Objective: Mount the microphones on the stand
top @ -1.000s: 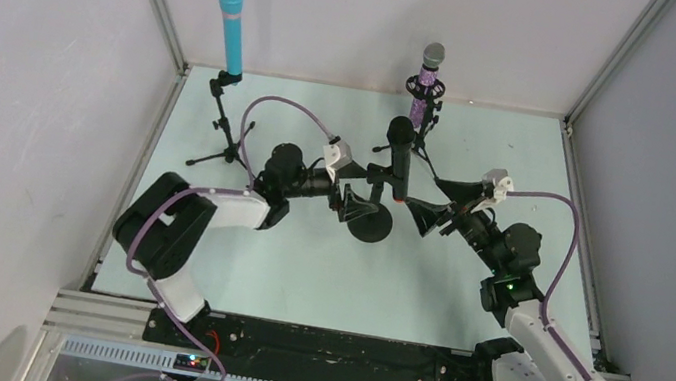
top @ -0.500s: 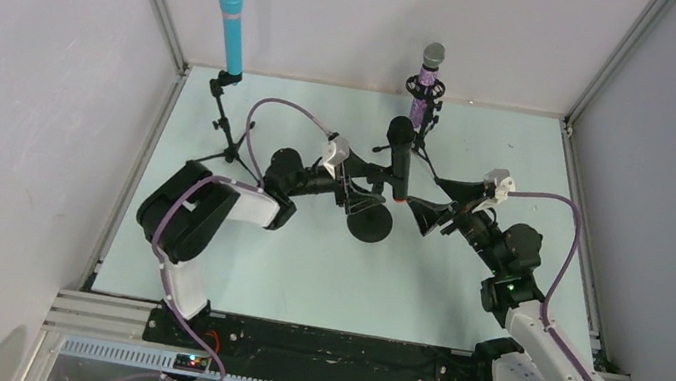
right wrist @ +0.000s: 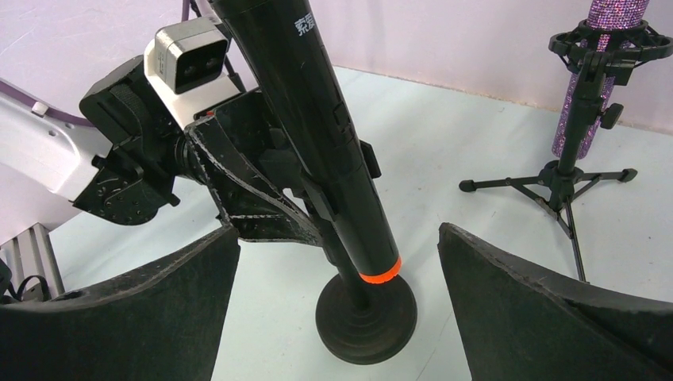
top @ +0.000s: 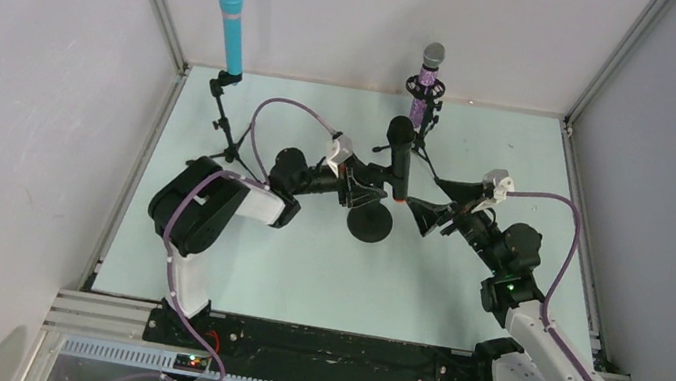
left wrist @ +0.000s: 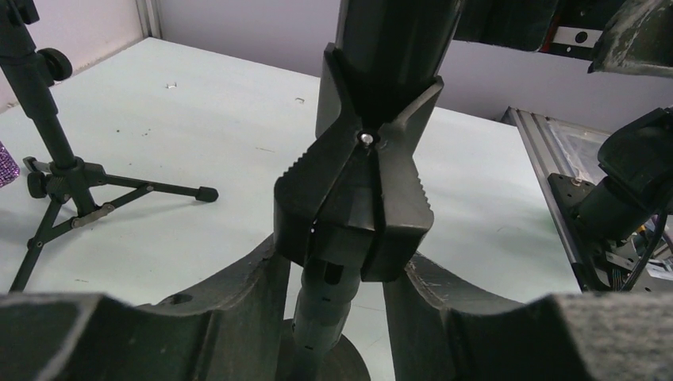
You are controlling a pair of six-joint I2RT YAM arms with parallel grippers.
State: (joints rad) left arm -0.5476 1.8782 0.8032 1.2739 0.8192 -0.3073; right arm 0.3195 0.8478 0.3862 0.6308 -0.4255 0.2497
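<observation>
The black microphone [right wrist: 317,135] sat clipped in the round-base stand [right wrist: 365,317]. Left end effector [left wrist: 337,278] straddled it, grip impossible to tell; right end effector [right wrist: 337,238] gaped, released. Further closing of the left one seemed next.

The left white-and-black arm [top: 209,212] folds at its elbow and reaches right along the table. Its left black two-finger gripper [top: 363,194] [left wrist: 337,266] is closing around the black stand clip [left wrist: 357,190]. The right white-and-black arm [top: 535,331] stretches forward and leftward, and its right black two-finger gripper [top: 423,215] [right wrist: 337,232] is spread wide, with its fingers [right wrist: 127,317] well apart.
</observation>
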